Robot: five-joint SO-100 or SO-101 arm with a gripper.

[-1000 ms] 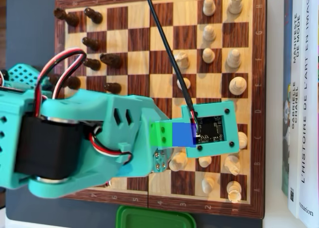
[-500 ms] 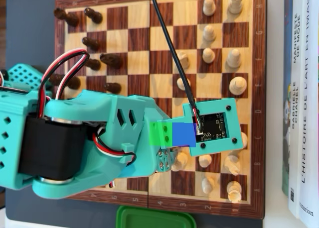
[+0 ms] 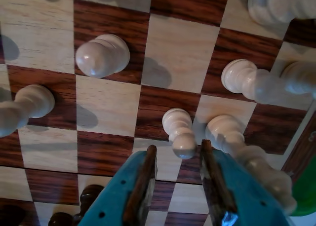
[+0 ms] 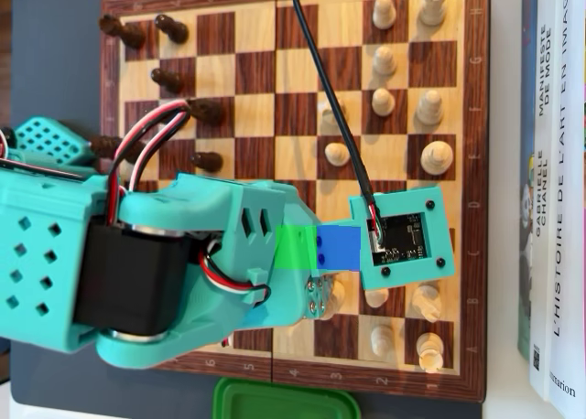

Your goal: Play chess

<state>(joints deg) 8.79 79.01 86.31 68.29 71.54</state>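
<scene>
Now my claw (image 3: pixel 178 149) hangs apart, straddling a white pawn (image 3: pixel 179 133) on the board (image 3: pixel 108 105) to grab it.

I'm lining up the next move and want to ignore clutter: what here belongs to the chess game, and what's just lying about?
Part of the game:
chessboard
white pieces
dark pieces
white pawn just ahead of the open pincer

Lying about:
books beside the board
green lid at the board's edge
</scene>
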